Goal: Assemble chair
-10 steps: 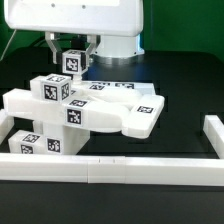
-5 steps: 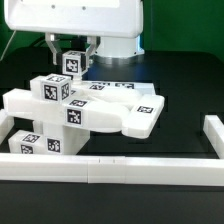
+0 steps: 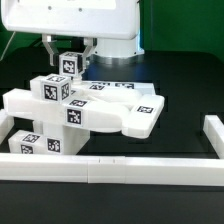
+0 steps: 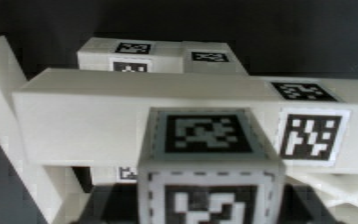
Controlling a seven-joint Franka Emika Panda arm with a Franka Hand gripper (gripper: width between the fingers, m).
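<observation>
The chair (image 3: 85, 110) is a white blocky structure with black-and-white tags, standing at the exterior view's left against the front rail. My gripper (image 3: 68, 60) hangs just above its back part, shut on a small tagged white cube (image 3: 69, 63). In the wrist view the cube (image 4: 208, 170) fills the near middle, its tagged faces toward the camera, with the chair's flat panels (image 4: 140, 100) right behind it. The fingers are mostly hidden by the cube.
Long white border rails run along the front (image 3: 110, 167) and up the exterior view's right side (image 3: 213, 133). The marker board (image 3: 112, 87) lies flat behind the chair. The large white robot housing (image 3: 80, 20) fills the top.
The gripper with the cube has shifted very slightly toward the exterior view's left. Nothing else has moved.
</observation>
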